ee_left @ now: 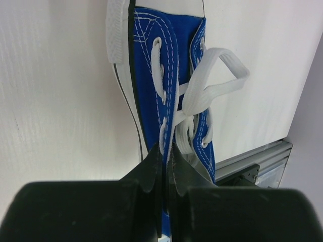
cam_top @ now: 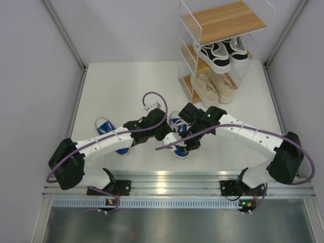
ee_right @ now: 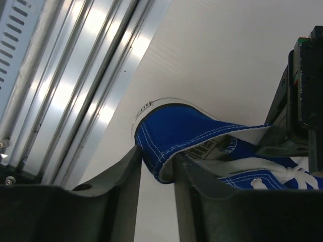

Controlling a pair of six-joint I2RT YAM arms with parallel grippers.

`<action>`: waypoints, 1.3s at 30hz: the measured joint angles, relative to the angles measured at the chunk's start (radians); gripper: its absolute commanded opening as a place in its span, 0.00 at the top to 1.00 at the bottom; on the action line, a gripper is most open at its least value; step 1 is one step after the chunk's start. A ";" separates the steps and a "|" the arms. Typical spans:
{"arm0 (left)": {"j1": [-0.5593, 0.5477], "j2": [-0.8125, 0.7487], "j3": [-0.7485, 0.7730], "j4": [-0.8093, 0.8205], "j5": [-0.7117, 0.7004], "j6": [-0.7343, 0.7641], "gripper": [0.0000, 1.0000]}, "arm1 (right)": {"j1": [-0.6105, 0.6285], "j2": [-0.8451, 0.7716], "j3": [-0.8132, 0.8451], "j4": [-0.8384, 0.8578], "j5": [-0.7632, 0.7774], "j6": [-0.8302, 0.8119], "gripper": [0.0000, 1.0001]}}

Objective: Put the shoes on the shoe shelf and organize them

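One blue shoe (cam_top: 177,124) with white laces is held up off the table between both grippers. My left gripper (cam_top: 169,134) is shut on its eyelet flap by the laces; in the left wrist view the shoe (ee_left: 151,65) stretches away from the pinched gripper (ee_left: 166,148). My right gripper (cam_top: 191,142) is closing on the heel collar, and in the right wrist view the gripper (ee_right: 159,151) has one finger inside the shoe (ee_right: 176,126) and one outside. The second blue shoe (cam_top: 104,126) lies at the left, partly under my left arm. The shoe shelf (cam_top: 223,20) holds the black pair (cam_top: 220,53) on the middle tier and the beige pair (cam_top: 215,86) on the bottom tier.
The shelf's top tier is bare wood. An aluminium rail (cam_top: 167,182) runs along the near table edge, close to the held shoe's heel (ee_right: 60,91). Grey walls and slanted frame bars close in the table on both sides.
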 measured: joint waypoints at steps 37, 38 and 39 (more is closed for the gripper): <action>0.112 -0.507 -0.271 0.157 -0.062 0.194 0.15 | -0.312 -0.336 0.072 -0.327 0.106 -0.168 1.00; 0.113 -0.507 -0.273 0.157 -0.060 0.196 0.15 | -0.330 -0.340 0.091 -0.339 0.103 -0.169 1.00; 0.113 -0.507 -0.274 0.157 -0.058 0.198 0.15 | -0.349 -0.342 0.120 -0.351 0.098 -0.170 1.00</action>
